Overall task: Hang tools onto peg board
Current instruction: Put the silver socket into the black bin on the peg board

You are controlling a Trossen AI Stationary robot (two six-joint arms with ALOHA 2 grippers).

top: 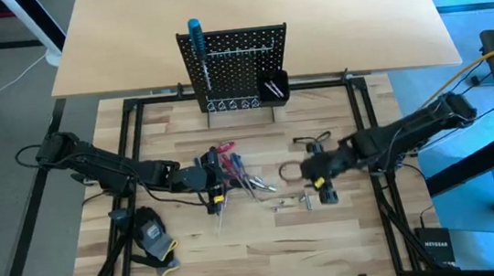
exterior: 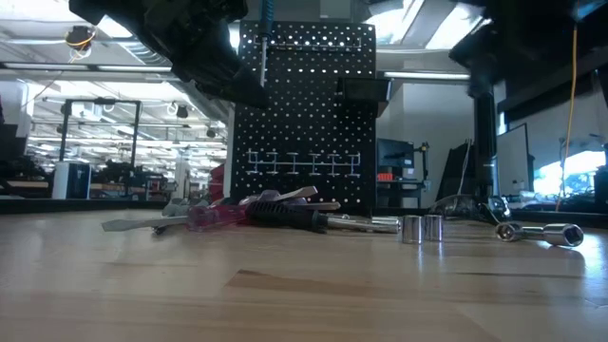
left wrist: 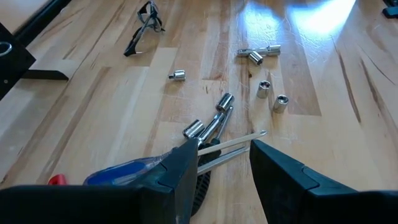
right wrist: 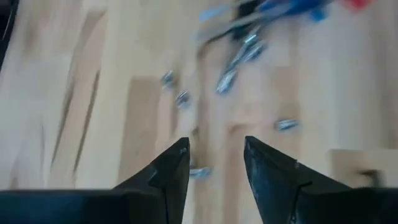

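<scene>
Pale butcher-block tabletop (top: pixel 259 256) fills the lower half of the high view, with a plainer tan surface beyond it at the top. At upper centre stands the peg board (top: pixel 238 65), a black perforated panel set upright so its holes and wire hooks face the arms; one blue-handled screwdriver (top: pixel 195 35) already hangs at its upper left corner, and a small black bin (top: pixel 275 87) sits at its lower right.

Below it, at centre frame, the remaining tools (top: pixel 232 169) lie in a loose heap: slim drivers with red, blue and dark handles, shafts crossing, with silver bits (left wrist: pixel 271 96) scattered just beside them toward the right. A black-and-yellow glove (top: pixel 154 240) lies at lower left, well apart.

The left gripper (top: pixel 210 180) hovers at the heap's left edge, fingers parted moderately and empty, apparently lining up on a handle. The right gripper (top: pixel 317 175) hangs over the scattered bits at centre right, likewise parted and holding nothing, likely placed to take the small pieces.
</scene>
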